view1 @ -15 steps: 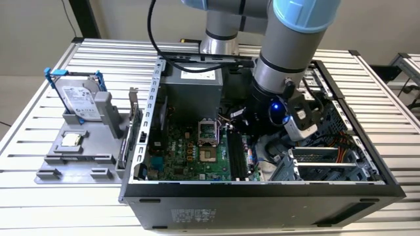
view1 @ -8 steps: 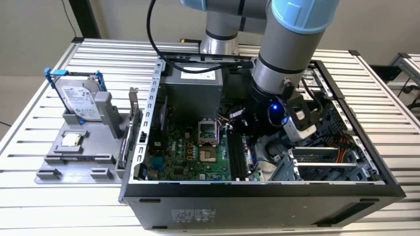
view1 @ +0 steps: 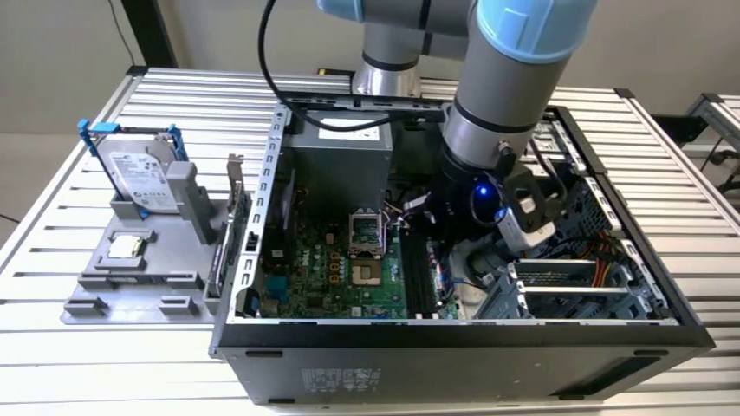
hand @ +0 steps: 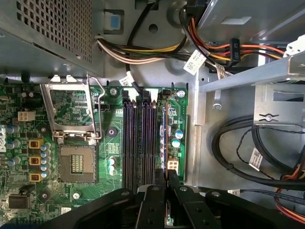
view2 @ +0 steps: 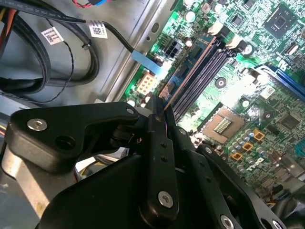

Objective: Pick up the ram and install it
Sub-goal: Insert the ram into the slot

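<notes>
While the arm reached down into the open computer case (view1: 463, 334), the fingers (hand: 166, 191) were drawn narrow around the ram (hand: 165, 143), which stood on edge and showed as a thin line in the first wrist view. Its long axis ran parallel to the black memory slots (hand: 138, 143), and it sat at the slot row's edge nearest the case's metal wall; whether it was fully seated could not be told. In the second wrist view the ram (view2: 188, 76) stretched away from the gripper (view2: 159, 112) alongside the slots (view2: 205, 81). The green motherboard (hand: 71, 143) carried an empty processor socket (hand: 76, 164) well to one side. Bundled cables (hand: 248, 157) lay on the wall's other side, apart from the fingers. On the tabletop (view1: 69, 364), a grey fixture (view1: 139, 260) held a hard drive (view1: 139, 178) towards the exterior view's left.
</notes>
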Available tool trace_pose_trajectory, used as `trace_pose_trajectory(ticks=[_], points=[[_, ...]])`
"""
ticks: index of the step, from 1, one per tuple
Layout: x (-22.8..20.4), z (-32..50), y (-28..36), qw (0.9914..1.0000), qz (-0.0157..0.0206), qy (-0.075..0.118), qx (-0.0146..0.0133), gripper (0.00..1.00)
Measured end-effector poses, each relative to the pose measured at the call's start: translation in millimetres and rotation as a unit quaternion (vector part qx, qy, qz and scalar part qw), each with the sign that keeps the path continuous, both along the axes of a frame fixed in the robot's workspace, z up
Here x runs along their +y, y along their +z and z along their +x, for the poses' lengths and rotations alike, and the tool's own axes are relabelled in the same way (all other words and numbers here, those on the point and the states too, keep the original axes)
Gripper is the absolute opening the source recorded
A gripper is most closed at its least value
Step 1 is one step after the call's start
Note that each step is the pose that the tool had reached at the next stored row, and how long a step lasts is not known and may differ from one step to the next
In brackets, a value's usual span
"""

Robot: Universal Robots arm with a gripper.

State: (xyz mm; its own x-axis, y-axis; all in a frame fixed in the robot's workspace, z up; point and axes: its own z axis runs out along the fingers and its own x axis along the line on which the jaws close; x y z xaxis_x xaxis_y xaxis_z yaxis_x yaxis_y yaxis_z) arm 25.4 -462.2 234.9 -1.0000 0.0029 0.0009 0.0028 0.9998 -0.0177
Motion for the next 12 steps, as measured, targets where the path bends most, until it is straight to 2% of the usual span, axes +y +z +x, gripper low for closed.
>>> trace_pose_trajectory(ticks=[9,12], points=[[0.0,-0.4,-4.1,1.0,0.0,0.0,0.0,0.0],[0.0,-0.4,-7.3,1.0,0.0,0.0,0.0,0.0]])
